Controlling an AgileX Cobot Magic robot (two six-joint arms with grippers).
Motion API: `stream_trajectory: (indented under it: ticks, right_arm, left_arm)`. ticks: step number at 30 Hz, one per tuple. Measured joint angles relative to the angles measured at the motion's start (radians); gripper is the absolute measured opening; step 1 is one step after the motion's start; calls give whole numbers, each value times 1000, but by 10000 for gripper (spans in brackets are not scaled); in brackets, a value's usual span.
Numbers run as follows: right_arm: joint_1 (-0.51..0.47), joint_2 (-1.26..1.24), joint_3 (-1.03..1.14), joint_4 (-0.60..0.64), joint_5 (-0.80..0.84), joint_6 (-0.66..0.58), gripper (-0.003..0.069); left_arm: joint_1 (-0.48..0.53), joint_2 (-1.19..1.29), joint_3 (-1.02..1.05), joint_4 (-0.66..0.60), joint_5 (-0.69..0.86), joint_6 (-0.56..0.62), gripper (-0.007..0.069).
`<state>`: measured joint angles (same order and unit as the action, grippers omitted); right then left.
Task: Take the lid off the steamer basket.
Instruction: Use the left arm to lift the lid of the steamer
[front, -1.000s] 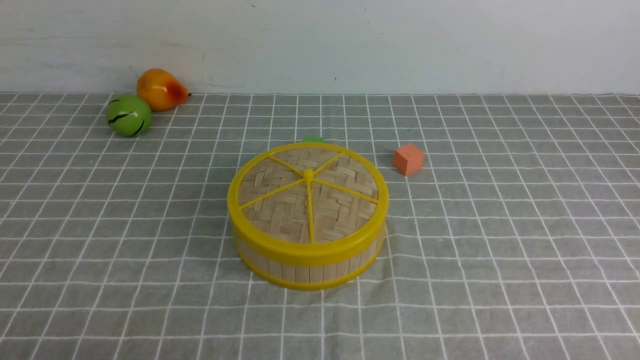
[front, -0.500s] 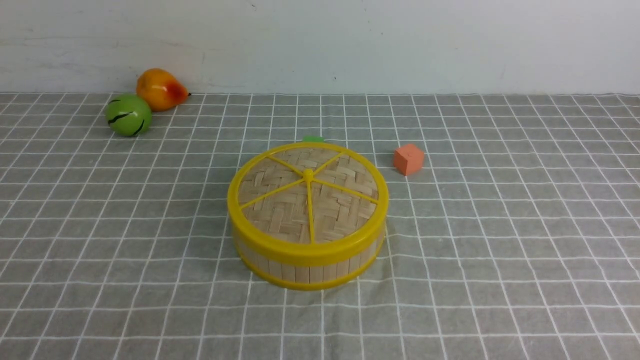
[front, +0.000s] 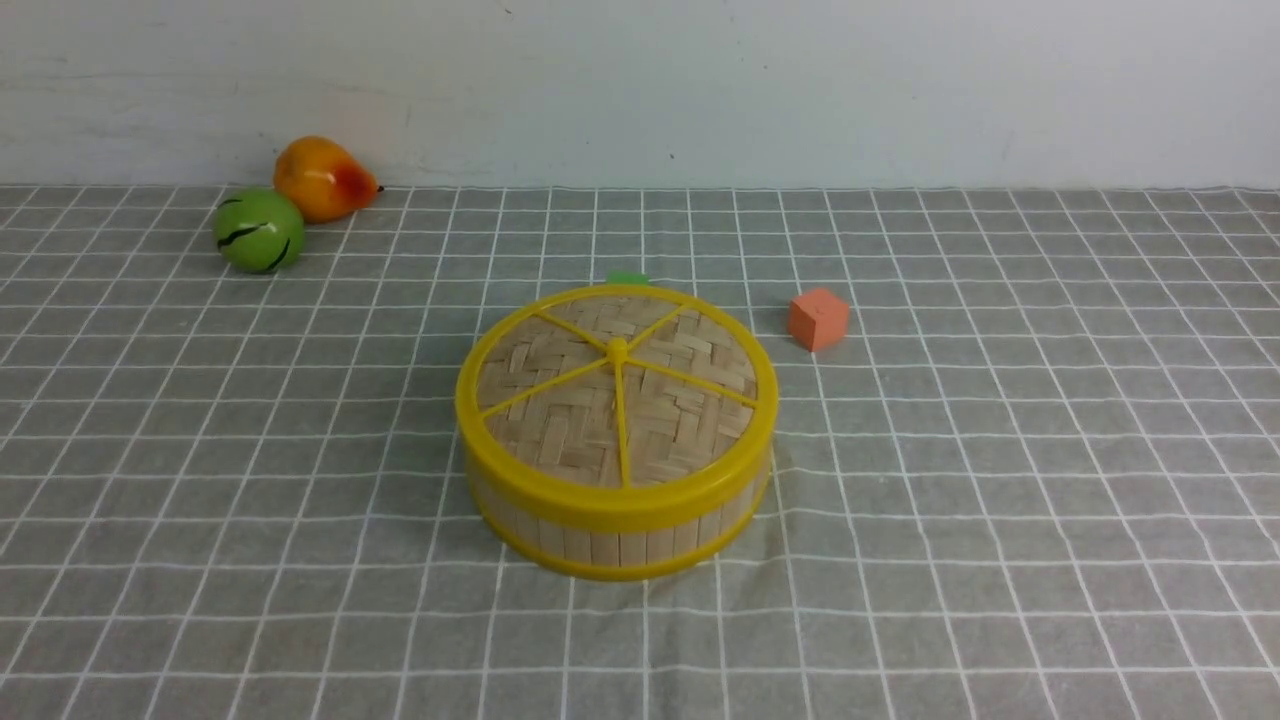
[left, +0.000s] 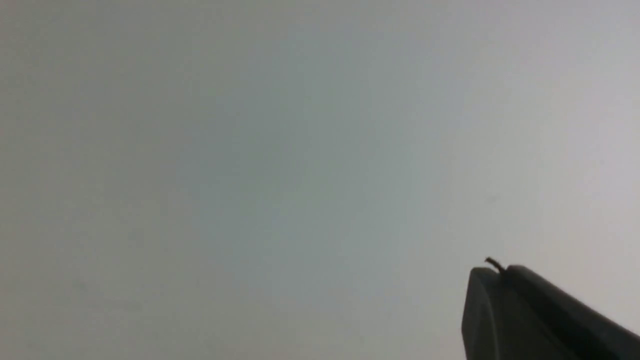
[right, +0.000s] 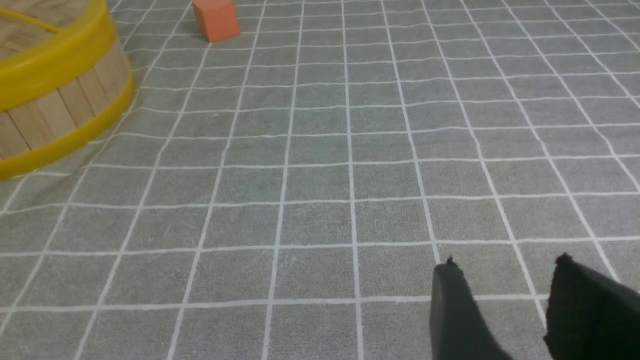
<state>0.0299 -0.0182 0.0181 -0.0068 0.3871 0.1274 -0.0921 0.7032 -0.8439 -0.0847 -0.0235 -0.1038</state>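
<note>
The woven lid (front: 616, 400) with its yellow rim, spokes and centre knob sits closed on the steamer basket (front: 620, 545) in the middle of the checked cloth. Part of the basket's slatted wall (right: 55, 107) shows in the right wrist view. Neither gripper shows in the front view. My right gripper (right: 506, 264) is open and empty, low over the cloth to the right of the basket. My left gripper (left: 497, 272) is shut with nothing in it, and its view shows only a blank grey surface.
An orange cube (front: 818, 318) lies on the cloth right of and behind the basket, also in the right wrist view (right: 216, 19). A green fruit (front: 257, 230) and an orange pear (front: 322, 178) sit at the far left by the wall. A small green thing (front: 627, 278) peeks from behind the basket.
</note>
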Motion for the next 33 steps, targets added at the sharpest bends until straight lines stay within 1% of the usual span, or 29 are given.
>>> stream_trajectory:
  ticks: [1,3,5,6,7,8,9,10,11,12,14,17,19,21,22,23,26,29,31,33]
  right_arm:
    - [0,0,0,0,0,0,242]
    - [0,0,0,0,0,0,242]
    - [0,0,0,0,0,0,242]
    - [0,0,0,0,0,0,242]
    - [0,0,0,0,0,0,242]
    - [0,0,0,0,0,0,242]
    - [0,0,0,0,0,0,242]
    - [0,0,0,0,0,0,242]
    - [0,0,0,0,0,0,242]
    - [0,0,0,0,0,0,242]
    - [0,0,0,0,0,0,242]
    - [0,0,0,0,0,0,242]
    - [0,0,0,0,0,0,242]
    - [0,0,0,0,0,0,242]
    - [0,0,0,0,0,0,242]
    - [0,0,0,0,0,0,242]
    - [0,0,0,0,0,0,242]
    - [0,0,0,0,0,0,242]
    - [0,0,0,0,0,0,242]
    - [0,0,0,0,0,0,242]
  left_arm:
    - [0,11,0,-1,0,-5,-13]
    - [-3,148,-96,-32,208,-85,-13]
    - [-20,251,-156,-61,344,-101,-13]
    - [-36,300,-206,-79,441,-92,-13]
    - [-56,338,-240,-93,501,-74,-13]
    - [-56,347,-249,-96,516,-68,-13]
    - [-92,413,-322,-124,610,-22,-13]
    - [-115,459,-358,-147,671,13,-13]
    - [-124,487,-385,-161,703,34,-13]
    - [-160,561,-457,-193,768,72,-13]
    - [-205,652,-545,-228,840,104,-13]
    - [-268,772,-666,-230,900,120,-13]
    - [-302,858,-758,-206,940,120,-13]
    - [-318,888,-789,-193,952,120,-13]
    - [-342,952,-858,-157,975,120,-13]
    - [-345,958,-858,-152,975,120,-13]
    - [-380,1076,-946,-49,995,114,-2]
    - [-395,1155,-983,28,1002,87,63]
    - [-397,1197,-994,61,1003,70,152]
    - [-397,1232,-1005,85,998,52,256]
